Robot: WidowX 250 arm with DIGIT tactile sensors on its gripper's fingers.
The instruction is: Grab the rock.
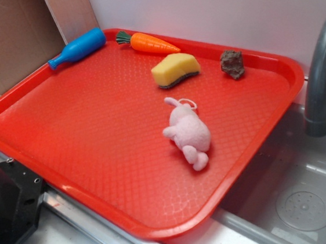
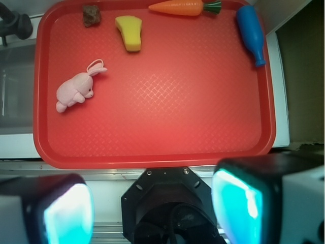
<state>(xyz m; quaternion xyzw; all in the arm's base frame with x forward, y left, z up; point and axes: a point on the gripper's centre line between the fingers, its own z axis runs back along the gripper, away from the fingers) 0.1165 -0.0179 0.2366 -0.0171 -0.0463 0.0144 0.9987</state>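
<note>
Rock (image 1: 232, 63) left ungrasped on the red tray (image 1: 94, 129), well apart from the fingers (image 2: 152, 206).

Fingers are held wide open off the tray's near edge; the rock is seen far ahead, beside the yellow sponge (image 2: 129, 32).

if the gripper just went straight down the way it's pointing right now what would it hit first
Probably the near rim of the red tray, or the bare white counter edge just before it. The gripper hangs open over that edge; depth is unclear. The rock sits far off in the opposite corner.
</note>
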